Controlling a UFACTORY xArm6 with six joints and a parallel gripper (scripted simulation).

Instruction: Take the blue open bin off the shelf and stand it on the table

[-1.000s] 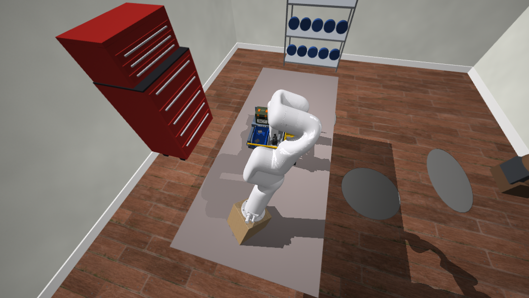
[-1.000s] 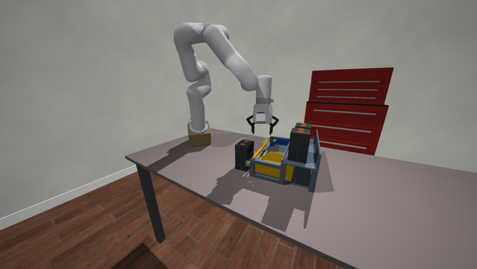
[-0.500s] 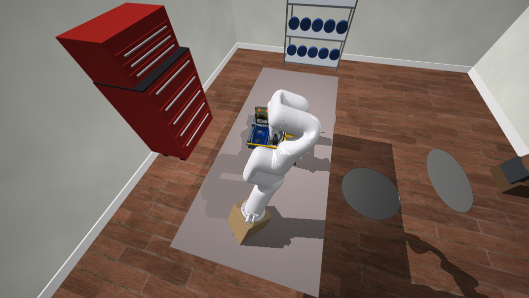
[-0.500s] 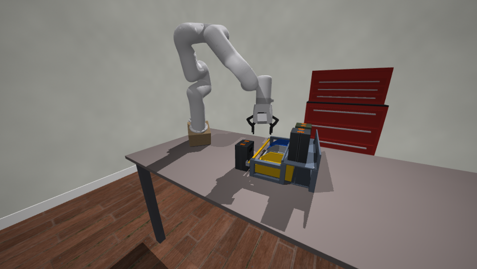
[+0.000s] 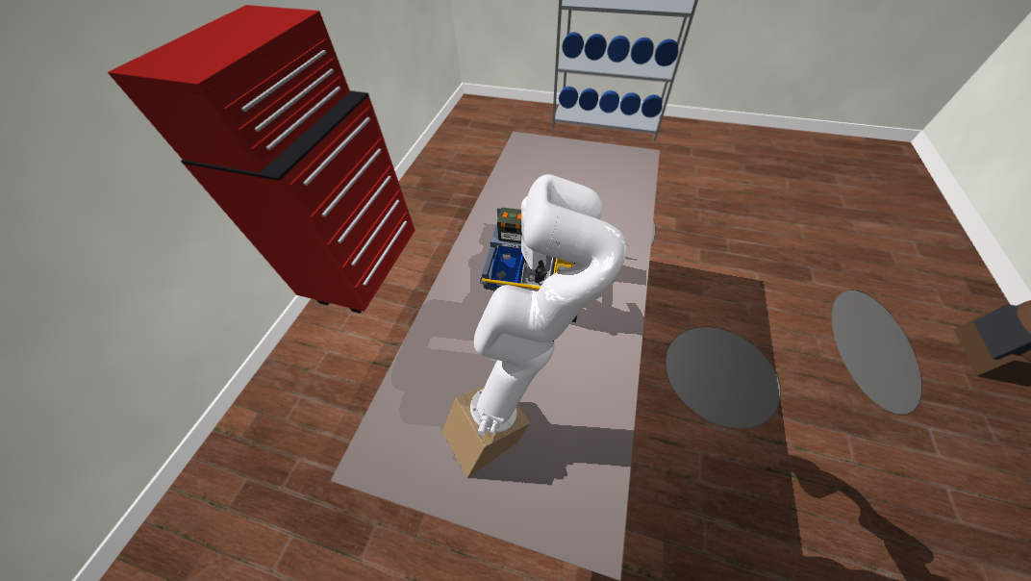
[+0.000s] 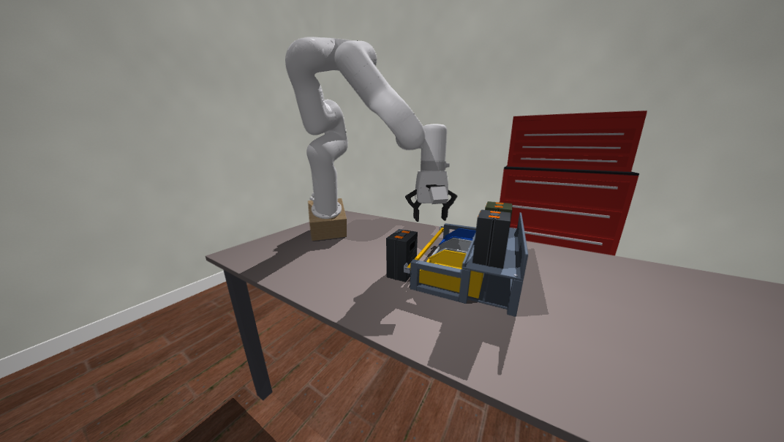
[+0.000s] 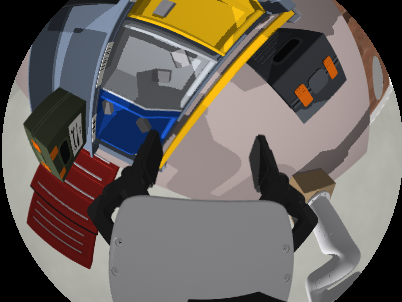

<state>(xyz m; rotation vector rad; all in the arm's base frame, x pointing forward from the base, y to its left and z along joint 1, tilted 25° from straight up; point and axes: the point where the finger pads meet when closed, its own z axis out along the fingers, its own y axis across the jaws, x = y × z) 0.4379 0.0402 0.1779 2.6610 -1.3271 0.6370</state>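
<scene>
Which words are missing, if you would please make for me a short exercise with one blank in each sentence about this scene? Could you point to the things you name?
1. The gripper (image 6: 430,217) (image 7: 206,143) is ____, with nothing between its fingers.
2. The clear bin (image 7: 150,70) stands between the yellow bin (image 6: 447,264) (image 7: 195,17) and the ____ bin.
3. The bar (image 6: 429,244) (image 7: 220,90) along the front of the shelf (image 6: 439,287) is ____.
4. The drawer cabinet (image 5: 346,209) (image 6: 564,192) is ____.

Missing words: open; blue; yellow; red.
</scene>
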